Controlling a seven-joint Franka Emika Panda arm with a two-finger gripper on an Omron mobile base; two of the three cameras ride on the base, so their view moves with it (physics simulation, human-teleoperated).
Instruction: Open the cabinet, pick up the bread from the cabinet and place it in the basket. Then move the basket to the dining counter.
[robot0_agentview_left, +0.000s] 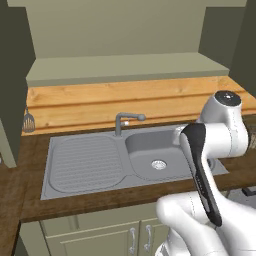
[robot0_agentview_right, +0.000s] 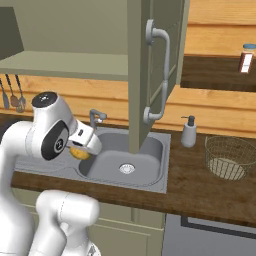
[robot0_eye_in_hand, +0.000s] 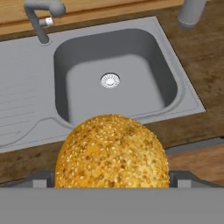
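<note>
Steel fills my left base view: the sink (robot0_agentview_left: 135, 160) with its ribbed drainboard on the left and basin on the right, set in a dark wood worktop (robot0_agentview_left: 15, 185), faucet (robot0_agentview_left: 125, 120) standing behind it. My arm (robot0_agentview_left: 210, 150) bends over the basin's right side. A slotted spatula (robot0_agentview_left: 28, 121) hangs on the plank wall at far left.

From the right base view, one cabinet (robot0_agentview_right: 150, 75) door stands open, at a slant to me, its long curved silver handle facing right. Below my wrist a sliver of the bread (robot0_agentview_right: 80, 152) shows, yellow-orange, above the drainboard just left of the basin. The gripper (robot0_agentview_right: 82, 150) is mostly hidden behind the wrist here. A soap dispenser (robot0_agentview_right: 188, 131) stands on the worktop right of the sink, and the wire basket (robot0_agentview_right: 230, 157) sits farther right, well apart from the bread. Utensils (robot0_agentview_right: 12, 92) hang on the wall at far left.

Looking along the hand, the seeded bread looms large between my dark fingertips (robot0_eye_in_hand: 41, 178), which flank it at either side, spread wide and clasped on the loaf. Beyond it lie the basin and its drain (robot0_eye_in_hand: 110, 80).
</note>
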